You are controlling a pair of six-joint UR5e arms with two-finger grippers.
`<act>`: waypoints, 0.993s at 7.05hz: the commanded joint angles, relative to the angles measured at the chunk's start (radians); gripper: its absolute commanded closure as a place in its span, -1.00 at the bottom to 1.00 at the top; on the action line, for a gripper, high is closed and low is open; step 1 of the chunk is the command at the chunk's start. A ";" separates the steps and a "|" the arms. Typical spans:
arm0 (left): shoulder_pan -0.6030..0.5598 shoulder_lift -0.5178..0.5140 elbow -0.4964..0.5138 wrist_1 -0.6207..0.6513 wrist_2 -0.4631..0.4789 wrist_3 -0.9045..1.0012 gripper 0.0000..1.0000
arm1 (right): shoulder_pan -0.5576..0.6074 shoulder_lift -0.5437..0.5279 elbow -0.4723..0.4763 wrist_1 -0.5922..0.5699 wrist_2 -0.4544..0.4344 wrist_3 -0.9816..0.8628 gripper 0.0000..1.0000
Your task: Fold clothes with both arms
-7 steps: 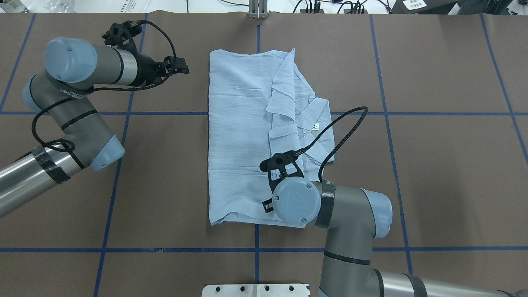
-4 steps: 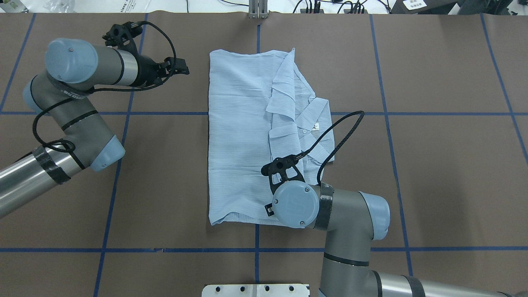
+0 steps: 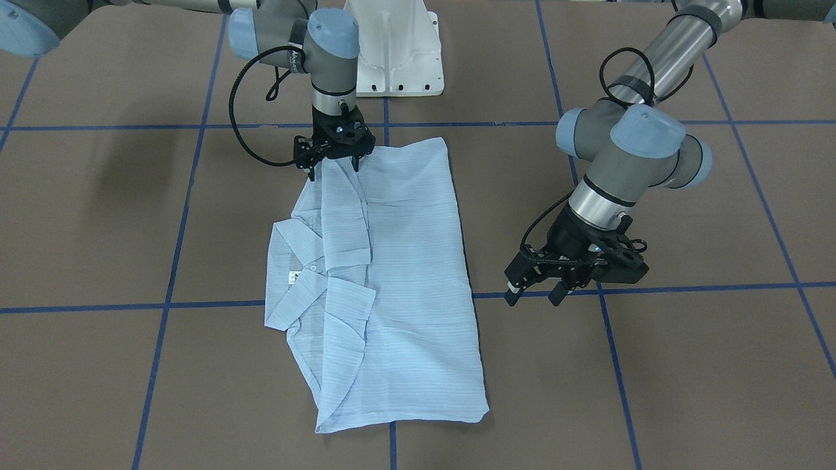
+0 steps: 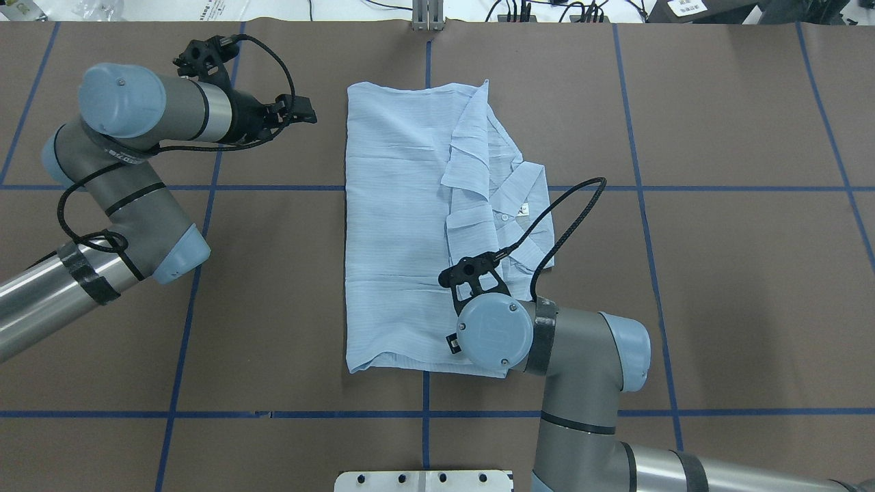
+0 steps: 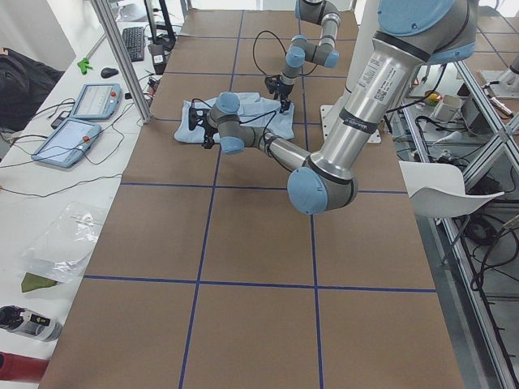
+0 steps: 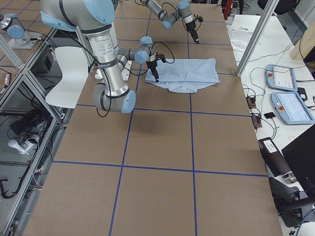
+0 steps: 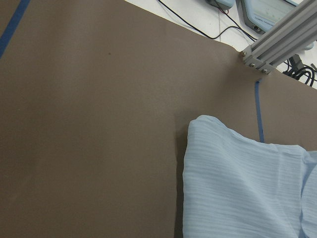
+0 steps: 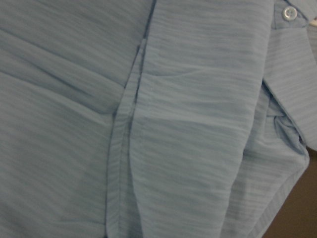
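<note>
Right gripper [image 3: 334, 168]: it points straight down with its fingers spread apart. A strip of cloth lies between the tips. Whether the tips press on the fabric cannot be told.
Left gripper [image 3: 533, 295]: its jaws are apart and hold nothing. It hangs tilted over bare table.
Shirt [image 4: 403, 225]: light blue with fine stripes, lying flat and folded into a long rectangle. The end nearest the robot lies directly under the right gripper. One long edge runs near the left gripper's tips without touching them.
Collar [image 4: 530, 195]: it sits on the shirt's side away from the left gripper, beyond the right gripper toward the far end of the table.
Neck label [image 4: 525, 210]: white, lying inside the collar.
Button [image 8: 289, 13]: small and white, at the top of the right wrist view. The rest of that view is almost all cloth with a folded seam.
Left wrist view: a corner of the shirt lies below and ahead of that gripper, with an aluminium post [image 7: 277, 42] beyond it.
Table [image 4: 718, 287]: brown, crossed by blue tape lines.
White base [image 3: 392, 46]: it stands behind the right gripper.
</note>
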 commanded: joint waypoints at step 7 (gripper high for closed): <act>0.006 -0.008 0.001 0.001 0.004 -0.004 -1.00 | 0.077 -0.228 0.208 -0.023 0.040 -0.103 -1.00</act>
